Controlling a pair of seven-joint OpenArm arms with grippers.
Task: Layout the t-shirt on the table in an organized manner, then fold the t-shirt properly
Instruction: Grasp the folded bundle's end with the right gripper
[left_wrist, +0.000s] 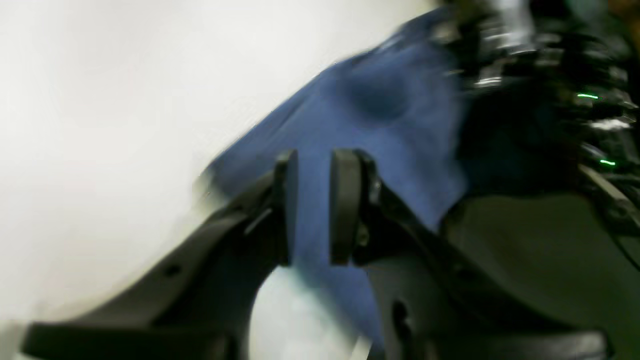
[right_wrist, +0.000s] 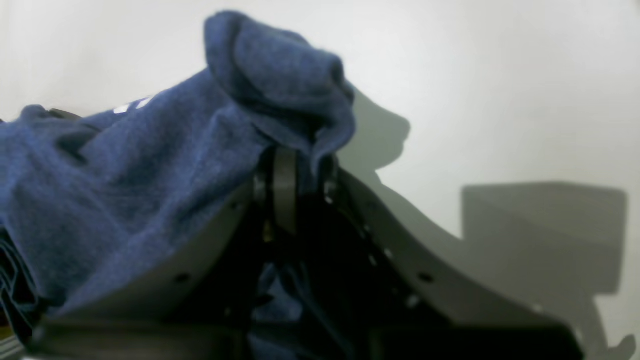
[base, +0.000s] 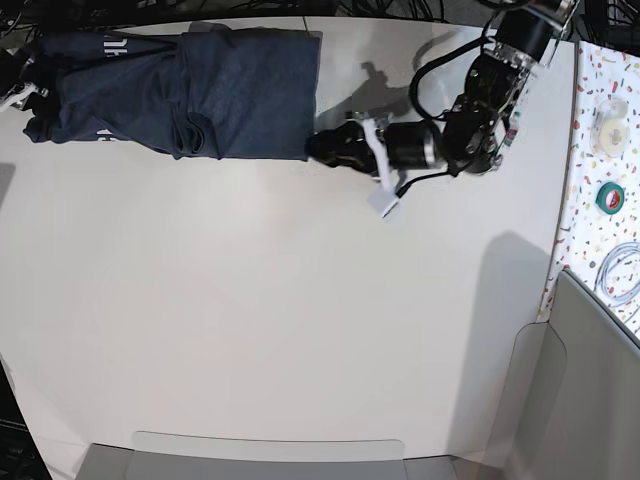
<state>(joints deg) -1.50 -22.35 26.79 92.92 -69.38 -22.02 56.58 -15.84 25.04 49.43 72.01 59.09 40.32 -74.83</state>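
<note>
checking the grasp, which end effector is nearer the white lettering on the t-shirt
Right. The right end effector pinches the t-shirt at the end with the white lettering; the left end effector is at the opposite hem.

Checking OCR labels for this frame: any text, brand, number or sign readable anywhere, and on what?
White lettering on the t-shirt: parts of letters show in two places near its left end in the base view, and a white fragment in the right wrist view; folded and too small to read.
Round items on the speckled side surface: any labels are too small to read.
Left wrist view: blurred, no text visible.
Nothing legible on the table.
</note>
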